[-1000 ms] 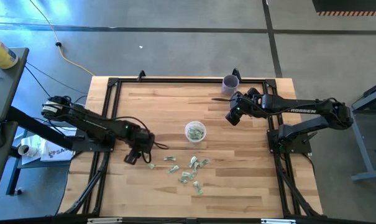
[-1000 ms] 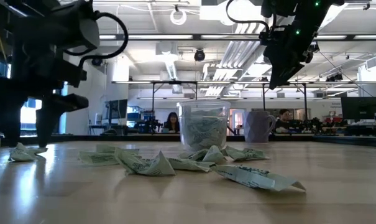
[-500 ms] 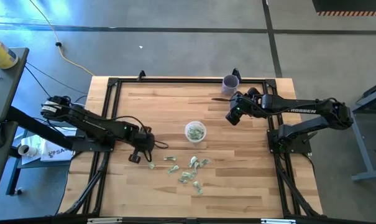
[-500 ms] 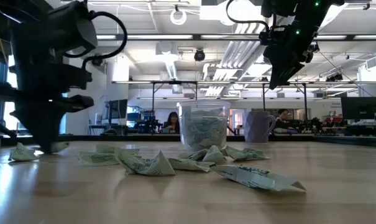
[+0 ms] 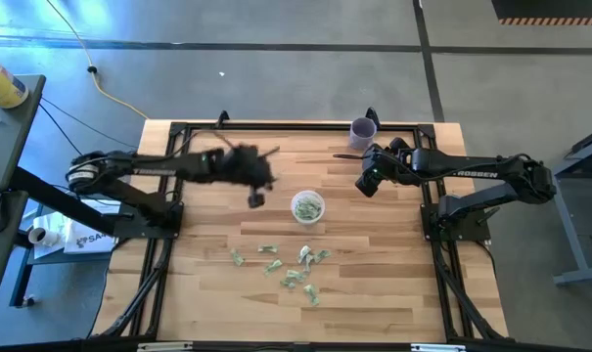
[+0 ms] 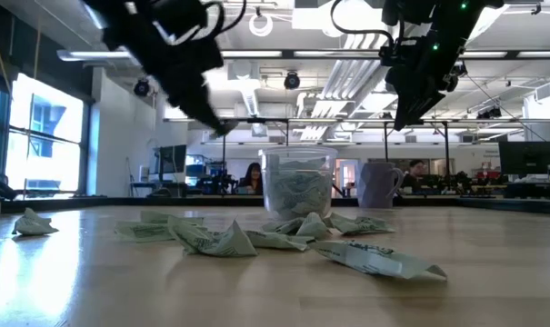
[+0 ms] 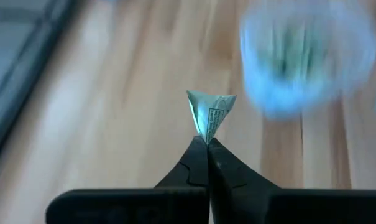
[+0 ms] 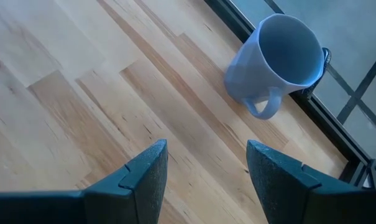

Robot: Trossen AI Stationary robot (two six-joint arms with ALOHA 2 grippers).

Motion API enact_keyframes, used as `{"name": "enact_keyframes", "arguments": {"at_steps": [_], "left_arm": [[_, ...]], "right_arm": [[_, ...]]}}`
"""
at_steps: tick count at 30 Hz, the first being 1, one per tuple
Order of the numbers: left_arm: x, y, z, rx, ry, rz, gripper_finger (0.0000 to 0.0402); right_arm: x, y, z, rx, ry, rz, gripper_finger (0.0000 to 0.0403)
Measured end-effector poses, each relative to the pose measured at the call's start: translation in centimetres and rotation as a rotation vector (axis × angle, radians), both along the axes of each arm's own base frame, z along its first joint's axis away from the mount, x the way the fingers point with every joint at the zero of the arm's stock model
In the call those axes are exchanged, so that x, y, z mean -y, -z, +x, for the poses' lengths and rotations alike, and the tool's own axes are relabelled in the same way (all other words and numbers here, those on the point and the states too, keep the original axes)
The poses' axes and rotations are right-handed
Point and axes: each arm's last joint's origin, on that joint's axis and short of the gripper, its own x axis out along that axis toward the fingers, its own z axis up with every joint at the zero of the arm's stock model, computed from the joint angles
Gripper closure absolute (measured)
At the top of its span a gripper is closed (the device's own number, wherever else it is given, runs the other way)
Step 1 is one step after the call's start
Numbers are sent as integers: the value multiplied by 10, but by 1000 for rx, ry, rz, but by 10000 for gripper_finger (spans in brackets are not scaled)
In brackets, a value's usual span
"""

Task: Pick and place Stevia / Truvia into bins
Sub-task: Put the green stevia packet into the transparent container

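A clear plastic cup (image 5: 307, 207) with packets inside stands mid-table; it also shows in the low view (image 6: 297, 189). Several crinkled pale green and white sweetener packets (image 5: 294, 266) lie loose on the wood nearer the front edge. My left gripper (image 5: 255, 199) hovers high, just left of the cup, shut on one packet (image 7: 210, 114). My right gripper (image 8: 203, 171) hangs open in the air at the far right, near a purple mug (image 8: 278, 62). My left gripper pinches one corner of the packet (image 7: 206, 135) between its two fingertips, only at their free ends. The packet sticks out beyond the fingertips, lifted clear of the table.
The purple mug (image 5: 362, 129) stands at the table's far right edge. A black frame (image 5: 276, 127) runs round the tabletop. One packet (image 6: 31, 223) lies apart at the left. People sit in the room behind the table.
My left gripper has shut on a packet at the table's left, then risen fast and swung toward the far edge and right, toward the clear cup, carrying the packet clear of the table. The right arm has kept still.
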Motion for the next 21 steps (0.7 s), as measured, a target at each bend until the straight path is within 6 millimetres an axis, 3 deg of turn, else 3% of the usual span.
{"name": "enact_keyframes", "arguments": {"at_steps": [5,10,13,21], "left_arm": [[-23,-19,41,32,129,8,373],[-19,-19,96,21,310,0,376],[-18,-13,118,-20,368,-47,376],[-6,15,135,-201,402,-120,374]], "right_arm": [[0,0,0,4,4,-5,194],[0,0,1,9,8,-8,194],[0,0,1,9,9,-8,194],[0,0,0,5,3,-1,194]]}}
